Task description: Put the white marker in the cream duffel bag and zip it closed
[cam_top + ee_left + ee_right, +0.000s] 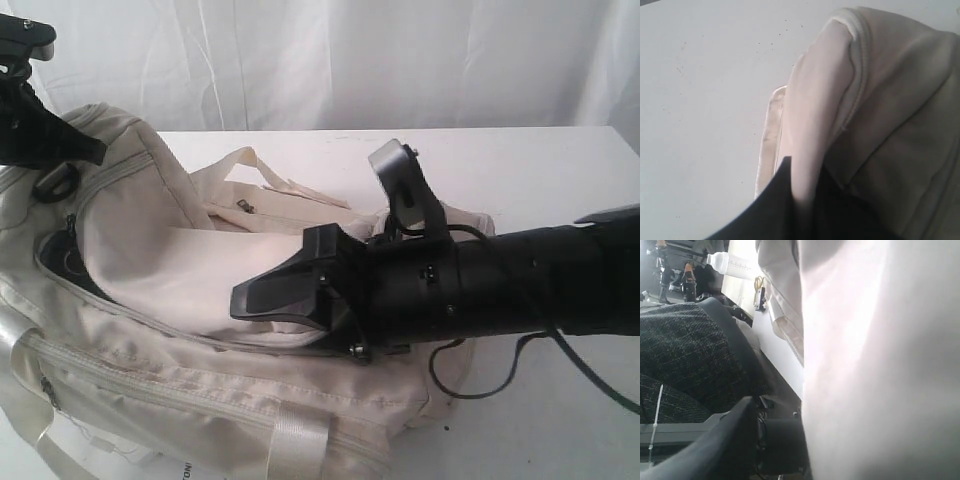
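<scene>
The cream duffel bag (200, 400) lies on its side on the white table, its top zipper partly undone, with black lining (68, 262) showing at the left end. My left gripper (95, 150) is shut on a fold of the bag's end fabric (815, 125), beside a black strap ring (55, 185). My right gripper (255, 298) reaches from the right over the loose flap at the opening. One of its fingers (735, 425) shows, standing apart from the cream cloth (880, 365) that hides the other. The white marker is not in view.
A pale webbing handle (290, 440) lies at the bag's front, another strap (767, 140) on the table. The right arm's cable (500, 385) loops on the table beside the bag. Beyond the table edge (780, 355) are a dark woven seat (685, 355) and a bottle (735, 262).
</scene>
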Available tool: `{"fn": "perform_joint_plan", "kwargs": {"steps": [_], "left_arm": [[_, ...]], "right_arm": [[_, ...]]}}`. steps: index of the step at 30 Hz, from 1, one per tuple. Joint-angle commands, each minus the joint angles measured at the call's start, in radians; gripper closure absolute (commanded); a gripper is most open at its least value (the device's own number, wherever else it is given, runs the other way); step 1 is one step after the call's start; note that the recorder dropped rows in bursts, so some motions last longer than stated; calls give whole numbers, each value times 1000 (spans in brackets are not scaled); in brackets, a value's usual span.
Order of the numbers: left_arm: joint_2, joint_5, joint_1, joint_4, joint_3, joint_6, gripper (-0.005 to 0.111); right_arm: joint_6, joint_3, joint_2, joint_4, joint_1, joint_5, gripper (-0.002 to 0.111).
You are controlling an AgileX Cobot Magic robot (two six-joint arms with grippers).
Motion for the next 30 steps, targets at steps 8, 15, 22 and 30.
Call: {"fn": "perform_joint_plan", "kwargs": {"steps": [8,15,22,30], "left_arm": [[-8,-25,4,-16,-4,-8,107],[-8,-27,4,-16,-4,-8,107],[-8,-27,4,-16,-4,-8,107],[-8,-27,4,-16,-4,-4,105]], "right_arm": [[-120,-157,57,29,57,156,106],[-188,-217,-37,29,57,165,108],[-188,-217,-72,29,57,198,108],[-43,-213,-72,-77,57,212,108]]}}
